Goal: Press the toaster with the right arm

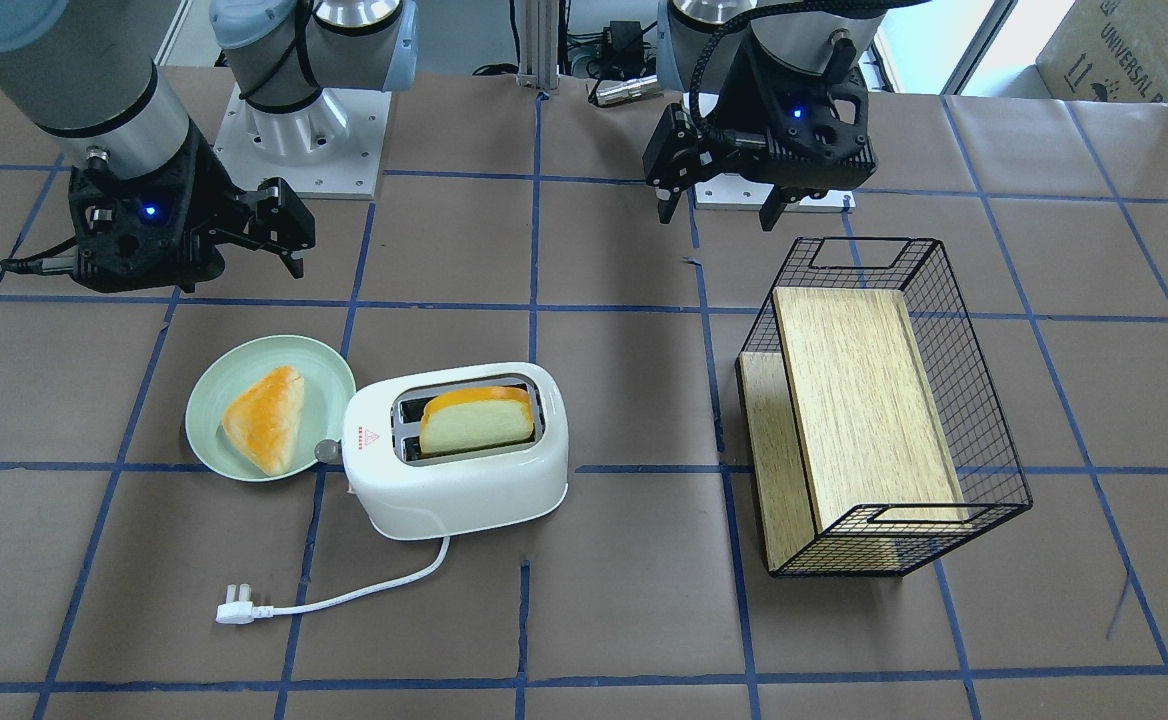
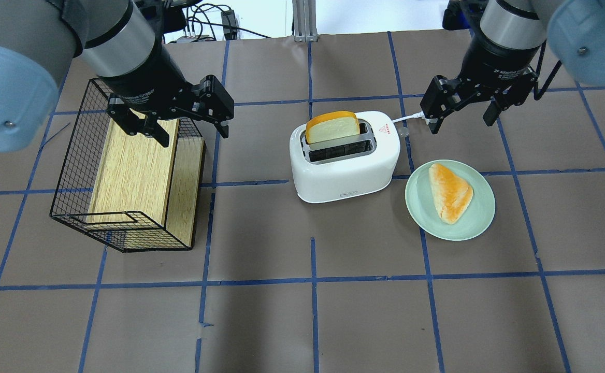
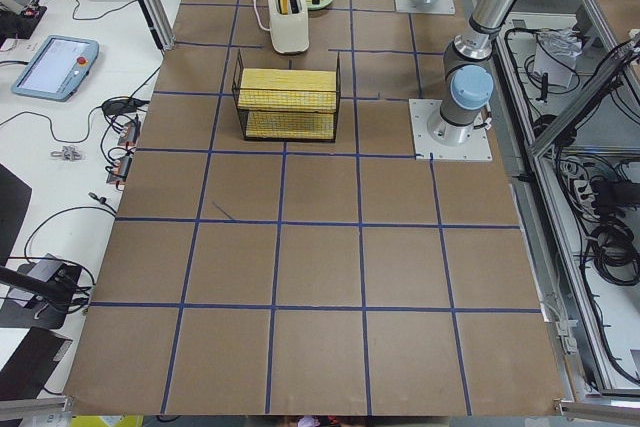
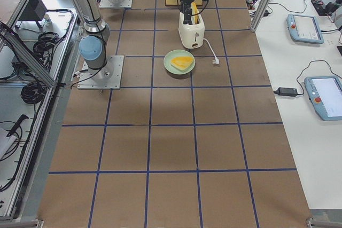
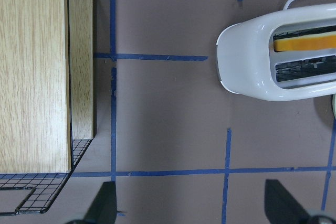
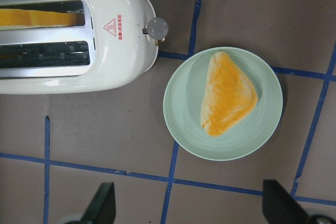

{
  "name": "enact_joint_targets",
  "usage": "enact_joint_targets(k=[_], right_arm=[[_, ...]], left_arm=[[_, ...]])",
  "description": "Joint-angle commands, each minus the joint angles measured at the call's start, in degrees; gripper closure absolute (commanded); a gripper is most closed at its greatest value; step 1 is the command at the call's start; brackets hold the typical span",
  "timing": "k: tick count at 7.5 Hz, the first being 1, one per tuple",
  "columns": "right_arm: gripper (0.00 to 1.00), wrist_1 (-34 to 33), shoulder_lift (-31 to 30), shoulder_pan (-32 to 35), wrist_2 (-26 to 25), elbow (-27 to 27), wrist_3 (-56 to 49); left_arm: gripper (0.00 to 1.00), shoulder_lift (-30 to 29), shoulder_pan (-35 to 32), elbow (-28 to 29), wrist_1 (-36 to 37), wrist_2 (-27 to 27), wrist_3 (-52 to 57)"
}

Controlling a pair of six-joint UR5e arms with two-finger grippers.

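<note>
Overhead: the toaster [image 2: 344, 155] stands central on the worktop [image 2: 261, 233], long axis left-right. The right fingers [image 2: 432, 122], spread, hover just past its right end. The left fingers [image 2: 223, 122], also spread, are well apart leftward. Right wrist: its grey knob [image 6: 157, 27] juts from that end.

Right-wrist view: toaster [image 6: 122, 51] cropped at left edge; fingers [image 6: 103, 207] blurred.

I see the toaster [image 2: 344, 160] in the middle of the bench [image 2: 302, 321], a slice [image 2: 332, 128] standing in its far slot. Just beside it, on the robot's right, a plate [image 2: 481, 228] carries a pastry [image 2: 450, 191]. Well apart on the left sits a basket [image 2: 74, 155].
</note>
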Motion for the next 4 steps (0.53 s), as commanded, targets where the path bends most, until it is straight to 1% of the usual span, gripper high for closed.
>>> enact_joint_targets(k=[1,4], right_arm=[[0.0,-0.2,0.2,0.0,-0.1,0.0,-0.3],[0.0,-0.5,0.4,0.0,-0.1,0.0,-0.7]], left_arm=[[0.0,0.0,0.0,0.0,0.0,0.0,0.0],[0.0,0.0,0.0,0.0,0.0,0.0,0.0]])
